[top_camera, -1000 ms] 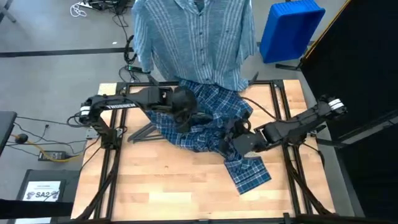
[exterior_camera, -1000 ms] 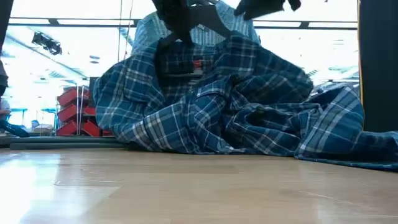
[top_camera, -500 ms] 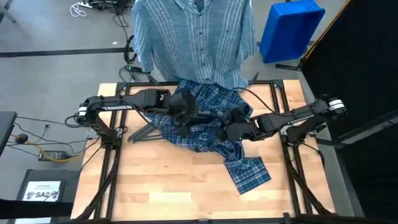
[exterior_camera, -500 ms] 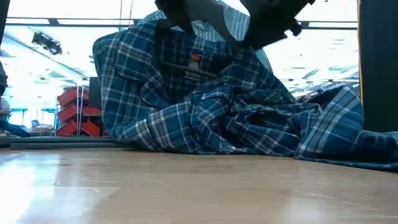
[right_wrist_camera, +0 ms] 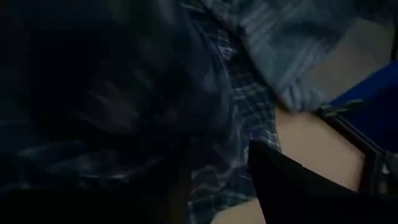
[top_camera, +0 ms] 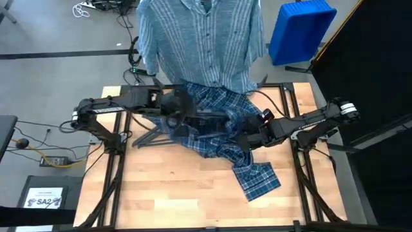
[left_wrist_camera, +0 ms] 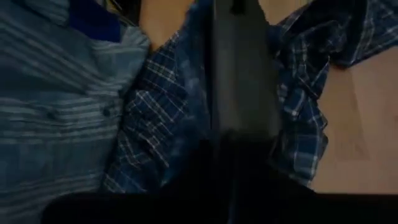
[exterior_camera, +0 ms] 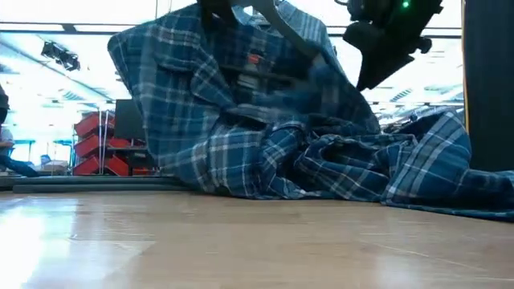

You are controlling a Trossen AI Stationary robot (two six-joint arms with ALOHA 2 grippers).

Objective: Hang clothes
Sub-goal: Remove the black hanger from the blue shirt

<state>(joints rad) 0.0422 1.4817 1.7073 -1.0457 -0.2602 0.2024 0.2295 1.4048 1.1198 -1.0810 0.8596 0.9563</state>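
The plaid shirt [top_camera: 215, 125] is dark blue crossed with white lines. The striped shirt [top_camera: 199, 42] is pale blue-grey with fine stripes. The bin [top_camera: 300, 29] is bright blue; the table [top_camera: 167, 193] is light wood; the arms are black.

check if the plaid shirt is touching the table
Touching. The low view shows the plaid shirt bunched directly on the wooden table, with no gap beneath its folds.

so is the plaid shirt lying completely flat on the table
No, in the low view the plaid shirt is lifted into a tall peak at the collar end, with only its lower part bunched on the table.
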